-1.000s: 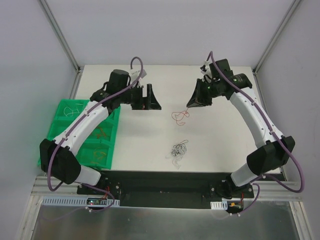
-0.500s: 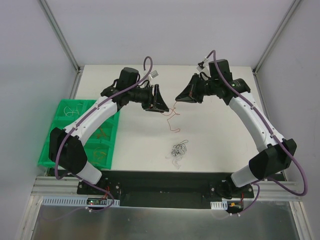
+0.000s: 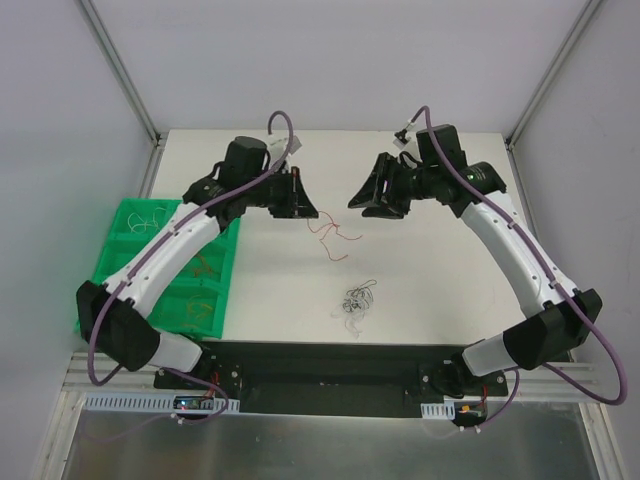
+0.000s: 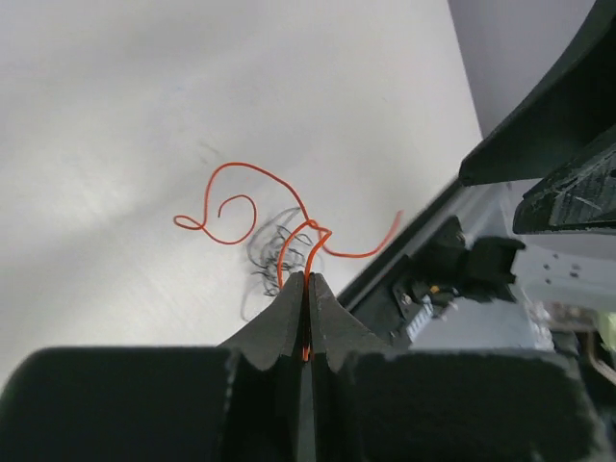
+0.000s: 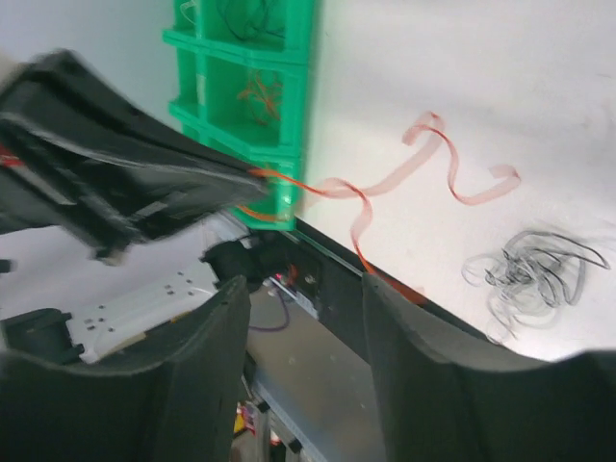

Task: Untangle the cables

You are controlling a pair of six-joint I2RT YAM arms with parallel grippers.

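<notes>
An orange-copper cable [image 3: 330, 233] hangs in loose curls from my left gripper [image 3: 309, 212] above the white table. In the left wrist view the left gripper [image 4: 306, 280] is shut on that orange cable [image 4: 243, 166], which runs up between the closed jaws. My right gripper [image 3: 363, 203] faces it from the right, open and empty. In the right wrist view the right gripper [image 5: 300, 284] has a wide gap, and the blurred orange cable [image 5: 433, 159] is beyond it. A small tangle of black and white cables [image 3: 357, 299] lies on the table nearer the arm bases, also seen as the tangle [image 5: 534, 274].
A green compartment bin [image 3: 228, 262] with a few loose wires in it stands at the table's left edge. A black base plate [image 3: 330, 362] runs along the near edge. Frame posts stand at the two far corners.
The orange cable passed from my right gripper to my left. The left gripper shut on it, the right one opened and let go, and the left gripper then drew back to the left.
</notes>
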